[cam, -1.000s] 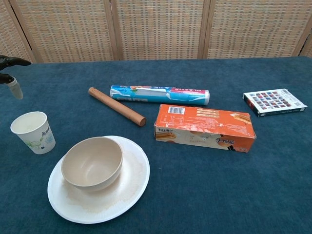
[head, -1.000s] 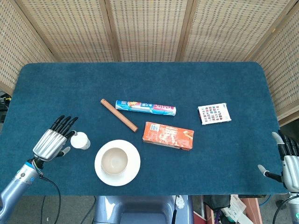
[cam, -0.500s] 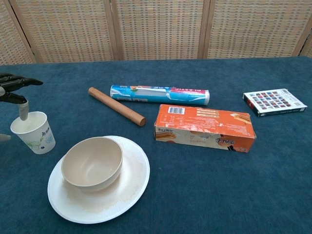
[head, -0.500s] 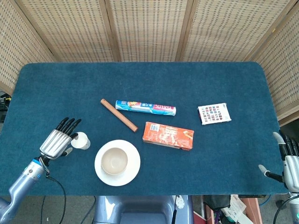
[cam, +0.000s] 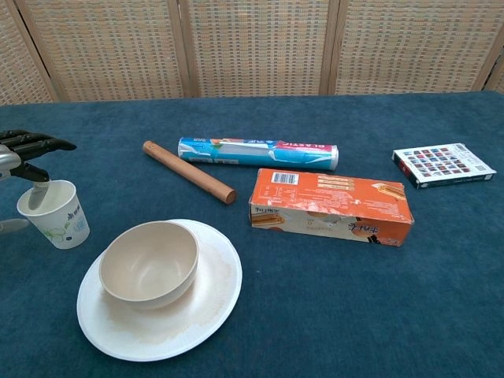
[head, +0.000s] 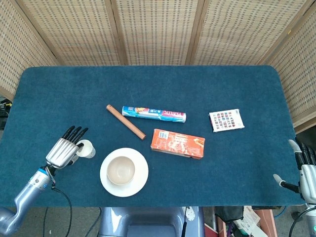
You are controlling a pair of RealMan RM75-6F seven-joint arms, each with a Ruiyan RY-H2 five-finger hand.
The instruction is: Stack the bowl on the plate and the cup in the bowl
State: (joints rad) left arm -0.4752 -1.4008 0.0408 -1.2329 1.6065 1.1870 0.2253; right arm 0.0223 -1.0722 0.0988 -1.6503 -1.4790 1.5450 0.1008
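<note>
The left hand (head: pixel 64 149) hovers at the near left of the blue tabletop (head: pixel 148 89), its dark fingers (cam: pixel 35 145) spread and extended over the rim of the white paper cup (cam: pixel 53 213). One pale fingertip dips into the cup's mouth in the chest view, while another shows just outside the cup wall, low on its far side from the bowl; whether they actually press the wall cannot be told, and the hand has not closed on the cup. The cup stands upright on the tabletop directly under the fingertips.

Just beyond the cup, on the side away from the left hand, the beige bowl (cam: pixel 149 262) already sits on the white plate (cam: pixel 206 313). Further out in the same direction lie a wooden rolling pin (head: pixel 126 121), a roll of plastic wrap (head: pixel 154 114) and an orange box (head: pixel 177 143).

The right hand (head: pixel 306 170) hovers at the near right edge, fingers apart and holding nothing, with a patterned card box (head: pixel 226 120) the nearest thing to it, though well apart.
</note>
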